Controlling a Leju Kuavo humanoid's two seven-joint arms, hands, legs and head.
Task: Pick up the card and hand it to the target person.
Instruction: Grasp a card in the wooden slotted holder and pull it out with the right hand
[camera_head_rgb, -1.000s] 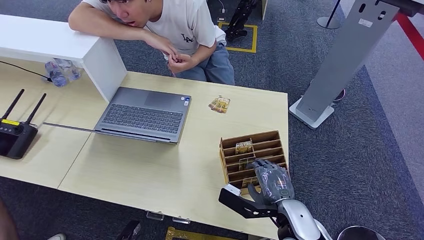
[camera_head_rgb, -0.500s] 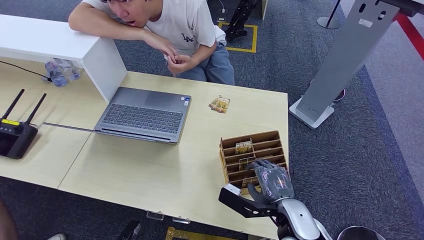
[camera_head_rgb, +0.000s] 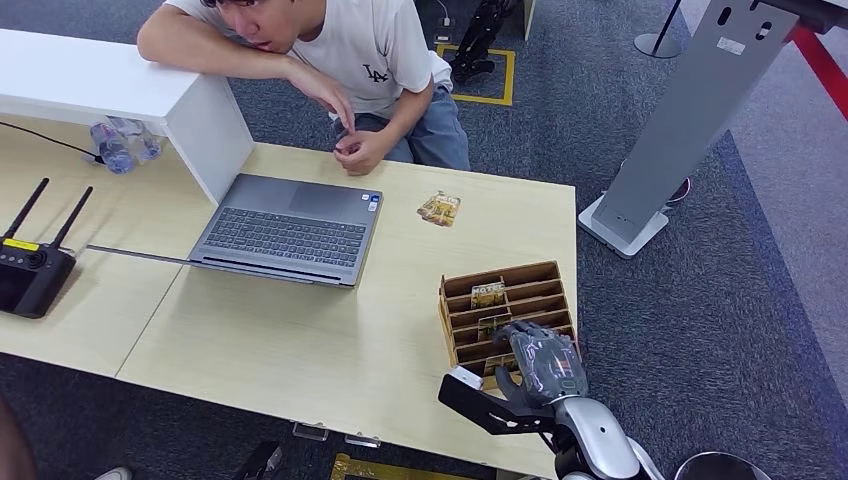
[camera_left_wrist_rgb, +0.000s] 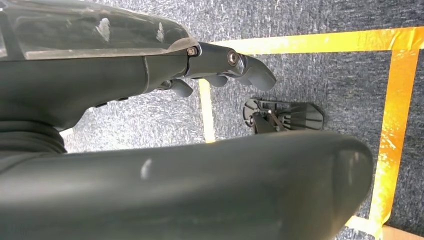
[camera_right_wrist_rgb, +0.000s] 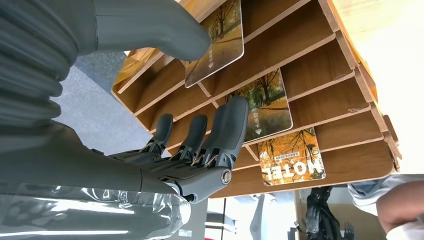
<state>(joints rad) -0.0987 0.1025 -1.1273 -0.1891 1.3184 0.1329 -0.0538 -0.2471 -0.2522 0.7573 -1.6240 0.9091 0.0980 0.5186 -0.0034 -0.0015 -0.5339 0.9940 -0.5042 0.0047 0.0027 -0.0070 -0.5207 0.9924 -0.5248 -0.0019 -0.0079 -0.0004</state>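
A wooden slotted card rack (camera_head_rgb: 500, 273) (camera_right_wrist_rgb: 320, 45) stands at the table's near right corner with three autumn-print cards in it. My right hand (camera_head_rgb: 545, 362) (camera_right_wrist_rgb: 150, 165) hovers over its near rows. In the right wrist view the thumb (camera_right_wrist_rgb: 150, 25) lies against the nearest card (camera_right_wrist_rgb: 220, 35), while the fingers (camera_right_wrist_rgb: 225, 130) are spread apart in front of the middle card (camera_right_wrist_rgb: 267, 107) (camera_head_rgb: 490, 325). A card reading MOTEL (camera_right_wrist_rgb: 292, 160) (camera_head_rgb: 488, 293) sits further back. The person (camera_head_rgb: 340, 40) leans at the far side, one hand (camera_head_rgb: 358, 152) on the table edge. My left hand (camera_left_wrist_rgb: 165, 70) hangs over the carpet, holding nothing.
An open laptop (camera_head_rgb: 290, 228) lies mid-table beside a white box shelf (camera_head_rgb: 120, 85). A small card packet (camera_head_rgb: 439, 208) lies beyond the rack. A black device with antennas (camera_head_rgb: 30, 275) sits far left. A grey stand (camera_head_rgb: 680, 130) rises right of the table.
The person's hands have parted, and one has come down to the table's far edge. My right hand has stayed over the rack almost unmoved.
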